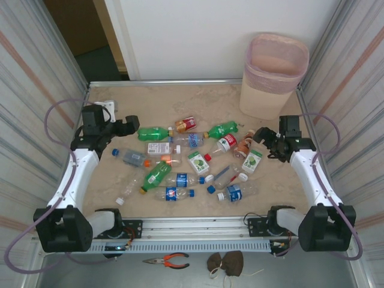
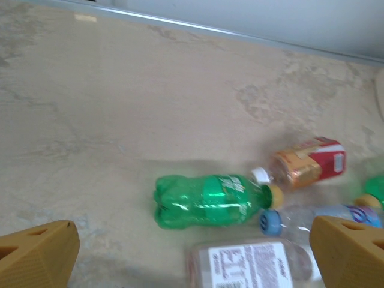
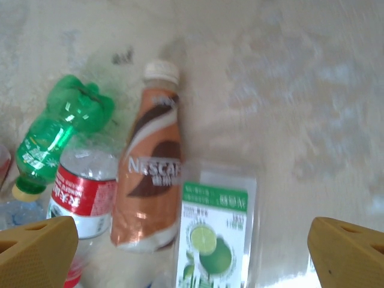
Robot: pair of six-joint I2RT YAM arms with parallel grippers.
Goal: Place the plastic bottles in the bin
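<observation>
Reaching step. Left end effector [image 1: 134,125] hangs open by the green bottle [image 2: 207,201], right end effector [image 1: 260,135] open by the Nescafé bottle [image 3: 150,174]; next, descend, grip, carry to bin [image 1: 273,90].
</observation>
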